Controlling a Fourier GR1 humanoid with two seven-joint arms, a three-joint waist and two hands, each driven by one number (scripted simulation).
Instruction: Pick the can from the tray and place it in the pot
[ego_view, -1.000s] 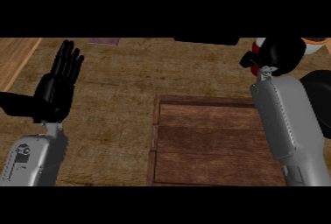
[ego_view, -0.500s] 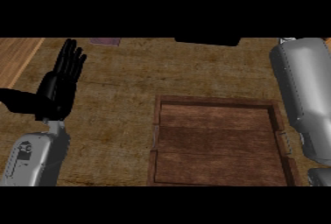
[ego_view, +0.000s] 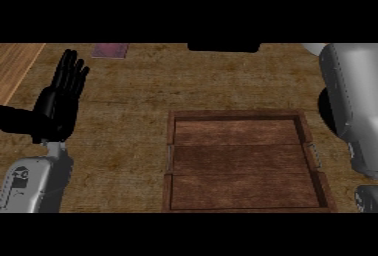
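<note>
At the far left, a strip of lighter wooden surface (ego_view: 16, 65) borders the brown counter (ego_view: 125, 145). Just inside it the robot's left hand (ego_view: 57, 107) rests upright, its black fingers (ego_view: 70, 70) straight and held close together, pointing toward the far edge of the counter, the thumb jutting out to the left. It holds nothing and touches nothing that shows. Its grey forearm (ego_view: 33, 185) comes up from the lower left corner. Beyond the fingertips, near the counter's far edge, lies a small flat pinkish-purple thing (ego_view: 111, 50); what it is cannot be told.

Right of centre sits the wooden tray (ego_view: 171, 150), a rectangular box with a raised rim and a planked floor, a thin metal handle on each short side. No can shows on its floor.

At the right edge the right forearm (ego_view: 354, 105) runs as a long grey shaft along the tray's right side and passes out of view at the top. The right hand itself is out of sight, so its fingers cannot be judged. The can is not in view, and of the pot only a dark curved edge shows behind the right forearm.
</note>
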